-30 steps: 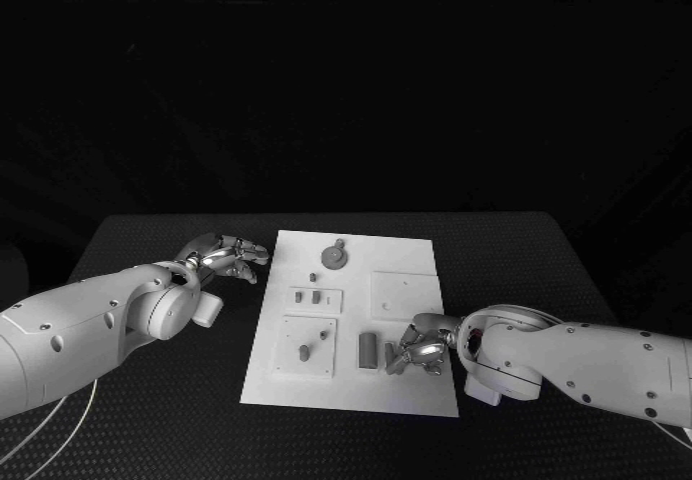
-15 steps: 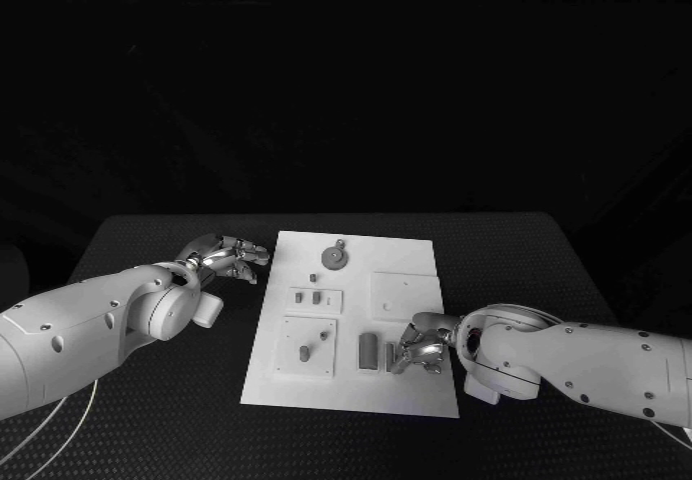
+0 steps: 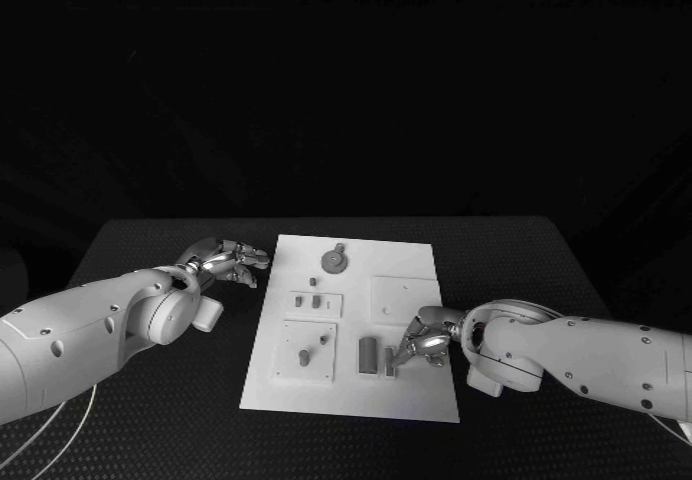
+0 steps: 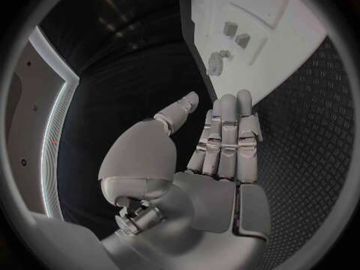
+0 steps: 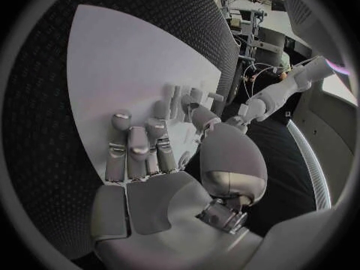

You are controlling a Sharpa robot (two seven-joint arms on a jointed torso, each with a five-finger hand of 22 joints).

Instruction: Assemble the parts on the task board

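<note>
Right hand (image 3: 423,344) over the board (image 3: 411,400), next to 2 upright bars (image 3: 378,355).
Its fingers look partly curled, holding nothing. Left hand (image 3: 224,260) off the board, fingers together, empty.

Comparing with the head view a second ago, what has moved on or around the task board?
The right robot hand drew slightly up the task board, away from its near edge, holding nothing. The left robot hand stayed beside the board's left edge; the grey parts kept their places.

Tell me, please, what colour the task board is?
White; the task board shows best in the head view.
</note>
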